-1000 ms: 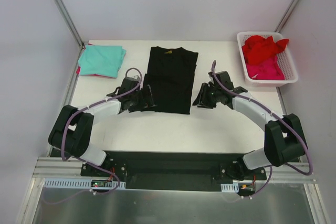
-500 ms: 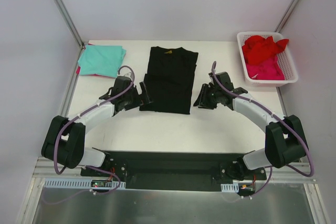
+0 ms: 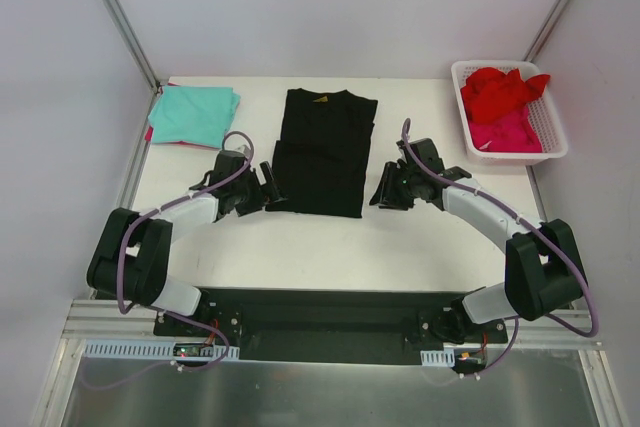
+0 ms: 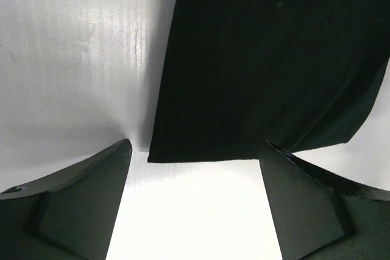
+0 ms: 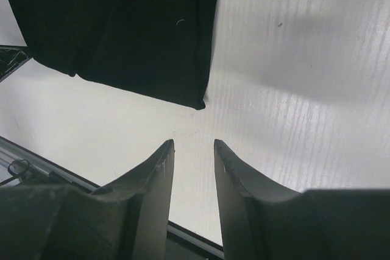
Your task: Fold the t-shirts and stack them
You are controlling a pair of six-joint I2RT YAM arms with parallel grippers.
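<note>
The white bench (image 3: pixel 330 247) looks much as it did a second ago. The folded black t-shirt (image 3: pixel 325 152) lies flat in the middle, a long rectangle with its collar at the far end. It has not shifted. The teal t-shirt (image 3: pixel 195 114) sits folded at the far left corner with a sliver of pink cloth showing under its near edge. At the far right the white basket (image 3: pixel 515 158) holds a crumpled red t-shirt (image 3: pixel 500 90) with a pink t-shirt (image 3: pixel 510 132) nearer the arms.

The left arm is what moved. A second ago the left gripper (image 3: pixel 272 187) overlapped the black shirt's near-left corner. Now it has backed off to the left and sits just beside that corner. Its wrist view shows the fingers (image 4: pixel 91 205) spread wide and empty, with the shirt's corner lying free between and beyond them.

The right gripper (image 3: pixel 385 192) has barely budged, low by the shirt's near-right corner. Its fingers (image 5: pixel 152 193) stand only a narrow gap apart and grasp nothing, and the corner lies just ahead of the tips.
</note>
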